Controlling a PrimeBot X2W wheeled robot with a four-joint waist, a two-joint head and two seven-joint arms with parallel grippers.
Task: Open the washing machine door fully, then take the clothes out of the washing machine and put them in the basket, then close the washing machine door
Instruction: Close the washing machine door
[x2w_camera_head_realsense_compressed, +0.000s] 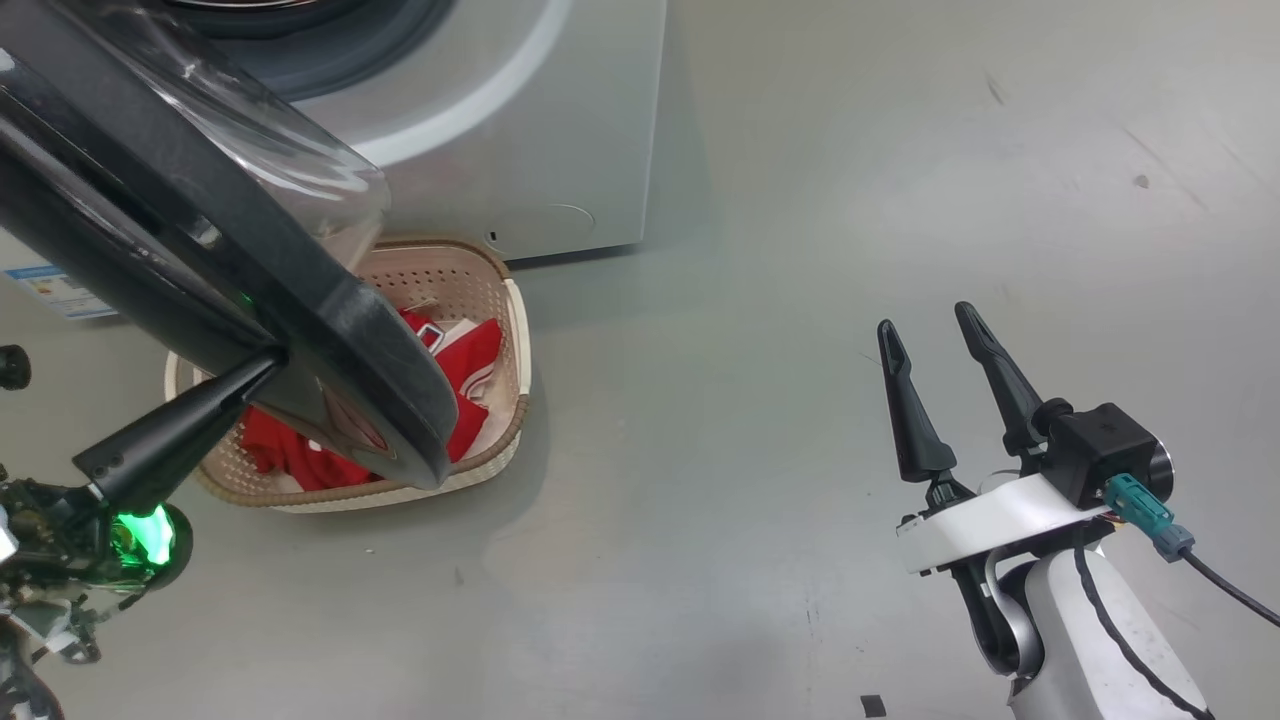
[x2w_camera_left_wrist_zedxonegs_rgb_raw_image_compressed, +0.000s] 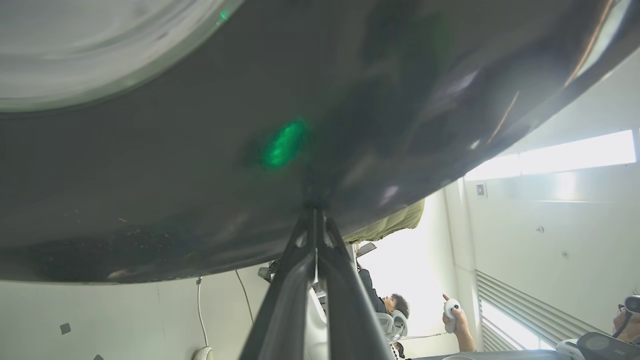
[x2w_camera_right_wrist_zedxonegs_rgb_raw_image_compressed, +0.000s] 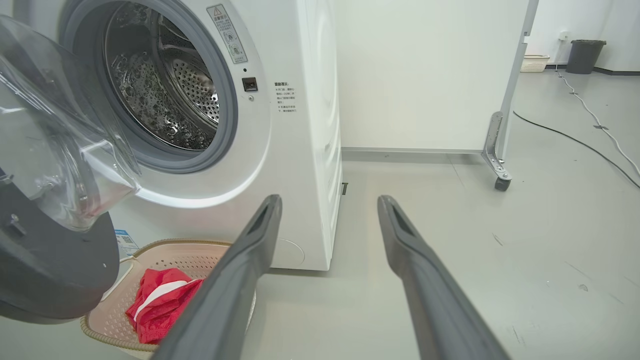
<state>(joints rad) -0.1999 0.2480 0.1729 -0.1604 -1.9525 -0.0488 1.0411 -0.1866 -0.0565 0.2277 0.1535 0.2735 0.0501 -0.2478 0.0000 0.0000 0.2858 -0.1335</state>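
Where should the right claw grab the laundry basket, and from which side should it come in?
Probably the brown rim of the basket on its right edge, near the white handle, coming from above on the open-floor side. The washing machine door overhangs the basket's left part, and the thin upstanding rim suits the open right claw.

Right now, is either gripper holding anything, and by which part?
Nothing is held. The left gripper is shut, its tips against the black rim of the washing machine door, not gripping it. The right gripper is open and empty.
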